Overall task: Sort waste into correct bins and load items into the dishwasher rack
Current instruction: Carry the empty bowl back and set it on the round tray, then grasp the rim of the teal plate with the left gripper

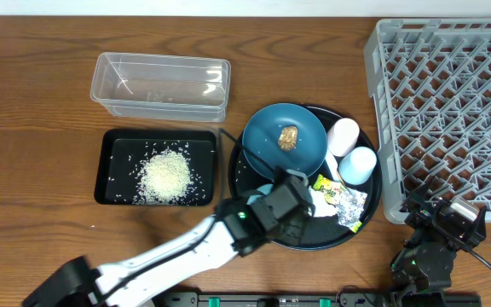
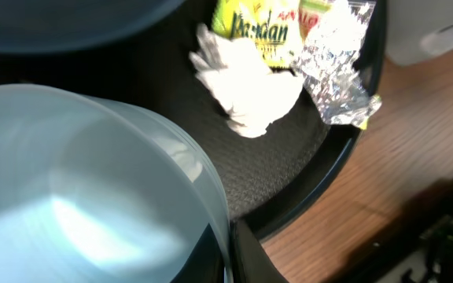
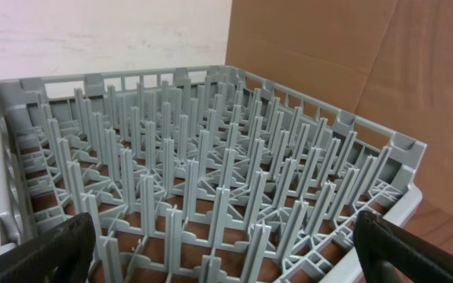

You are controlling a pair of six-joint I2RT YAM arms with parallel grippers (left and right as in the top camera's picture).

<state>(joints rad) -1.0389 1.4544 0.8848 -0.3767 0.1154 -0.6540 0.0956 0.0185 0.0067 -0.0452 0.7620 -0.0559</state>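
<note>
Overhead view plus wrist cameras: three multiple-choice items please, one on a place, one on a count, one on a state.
1. Where is the rice pile? A in the clear tub; B on the blue plate; C in the black rectangular tray.
2. How many cups stand on the round tray? A two; B one; C four.
3. How is the right gripper? A shut on a cup; B open, holding nothing; C shut on foil.
C: the grains lie on that tray's floor. A: a white cup and a light-blue cup sit side by side. B: its fingers stand wide apart, gripping nothing.
</note>
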